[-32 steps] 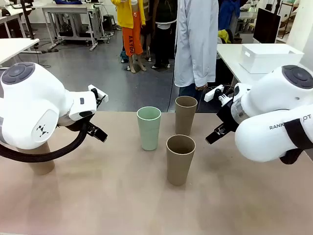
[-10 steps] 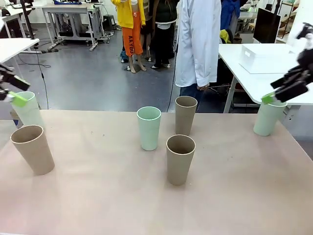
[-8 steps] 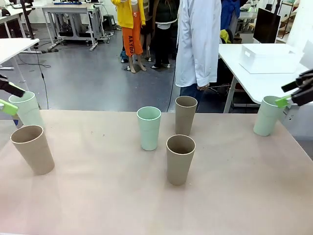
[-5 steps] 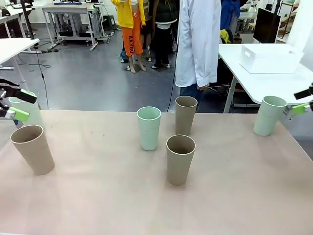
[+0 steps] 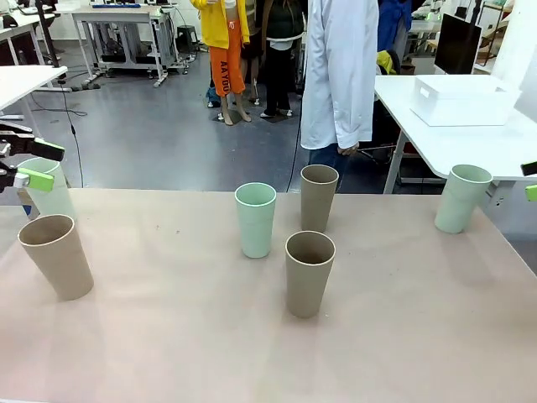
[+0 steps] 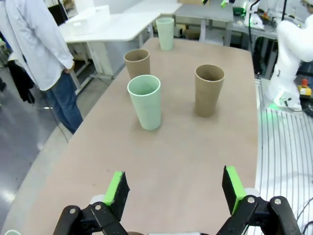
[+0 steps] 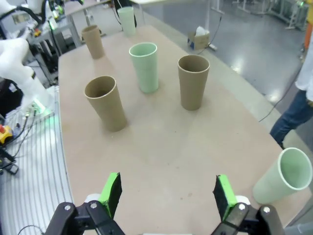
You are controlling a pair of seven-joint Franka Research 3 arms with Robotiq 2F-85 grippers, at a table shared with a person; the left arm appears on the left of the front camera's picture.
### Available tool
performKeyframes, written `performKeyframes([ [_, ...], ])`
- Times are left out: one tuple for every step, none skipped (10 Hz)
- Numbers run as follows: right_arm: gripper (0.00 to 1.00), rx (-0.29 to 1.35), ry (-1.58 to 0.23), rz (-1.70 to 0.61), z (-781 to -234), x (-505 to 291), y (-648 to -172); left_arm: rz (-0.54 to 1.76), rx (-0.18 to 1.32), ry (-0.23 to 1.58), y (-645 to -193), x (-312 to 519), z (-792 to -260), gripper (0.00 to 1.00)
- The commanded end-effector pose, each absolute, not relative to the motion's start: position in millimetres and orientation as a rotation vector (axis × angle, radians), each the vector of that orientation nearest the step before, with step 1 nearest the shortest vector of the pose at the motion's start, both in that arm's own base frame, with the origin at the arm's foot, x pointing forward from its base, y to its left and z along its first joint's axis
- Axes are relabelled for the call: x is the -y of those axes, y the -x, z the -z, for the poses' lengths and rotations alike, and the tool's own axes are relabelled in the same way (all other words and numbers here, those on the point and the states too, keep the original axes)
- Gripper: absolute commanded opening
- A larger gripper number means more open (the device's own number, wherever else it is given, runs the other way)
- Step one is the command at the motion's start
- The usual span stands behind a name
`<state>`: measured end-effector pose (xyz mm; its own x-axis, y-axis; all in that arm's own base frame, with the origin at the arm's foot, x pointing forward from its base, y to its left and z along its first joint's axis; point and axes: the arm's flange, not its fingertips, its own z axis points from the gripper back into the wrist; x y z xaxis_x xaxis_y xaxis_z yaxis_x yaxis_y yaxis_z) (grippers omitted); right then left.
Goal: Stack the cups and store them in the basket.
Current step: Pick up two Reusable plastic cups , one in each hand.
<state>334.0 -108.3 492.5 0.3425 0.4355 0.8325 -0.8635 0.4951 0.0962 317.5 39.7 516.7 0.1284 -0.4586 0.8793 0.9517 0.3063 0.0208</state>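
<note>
1. Front view: six cups stand unstacked on the brown table (image 5: pixel 168 336). The centre mint cup (image 5: pixel 255 220), far tan cup (image 5: pixel 319 197) and near tan cup (image 5: pixel 310 273) cluster mid-table, with the left tan cup (image 5: pixel 56 256) well apart.
2. The white basket (image 5: pixel 464 99) sits on a separate white table (image 5: pixel 419 134), well apart from every cup.
3. Risk: the left mint cup (image 5: pixel 49 186) and right mint cup (image 5: pixel 461 198) stand near the table's corners. A finger clipping either rim could likely tip it over the edge.
4. Risk: the long carry to the basket could shake a loosely nested stack apart.
5. Left hand (image 5: pixel 40 164) hovers just beside the left mint cup, spread wide and holding nothing.
6. Right hand (image 5: pixel 532 180) hangs near the right mint cup without touching it. The right wrist view shows it agape and empty.
</note>
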Motion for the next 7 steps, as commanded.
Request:
performKeyframes([
  [1.00, 0.852, -0.582, -0.925, -495.1, 107.4, -332.8, 1.161, 0.934, 0.647, -315.2, -37.6, -520.6, 1.00],
  [1.00, 0.852, -0.582, -0.925, -495.1, 107.4, -332.8, 1.161, 0.934, 0.647, -315.2, -37.6, -520.6, 1.00],
  [1.00, 0.852, -0.582, -0.925, -495.1, 107.4, -332.8, 1.161, 0.934, 0.647, -315.2, -37.6, -520.6, 1.00],
  [1.00, 0.852, -0.582, -0.925, -495.1, 107.4, -332.8, 1.161, 0.934, 0.647, -315.2, -37.6, -520.6, 1.00],
  [1.00, 0.852, -0.582, -0.925, -495.1, 107.4, -332.8, 1.161, 0.934, 0.647, -315.2, -37.6, -520.6, 1.00],
  [1.00, 0.852, -0.582, -0.925, -495.1, 107.4, -332.8, 1.161, 0.934, 0.647, -315.2, -37.6, -520.6, 1.00],
  [1.00, 0.852, -0.582, -0.925, -495.1, 107.4, -332.8, 1.161, 0.934, 0.647, -315.2, -37.6, -520.6, 1.00],
])
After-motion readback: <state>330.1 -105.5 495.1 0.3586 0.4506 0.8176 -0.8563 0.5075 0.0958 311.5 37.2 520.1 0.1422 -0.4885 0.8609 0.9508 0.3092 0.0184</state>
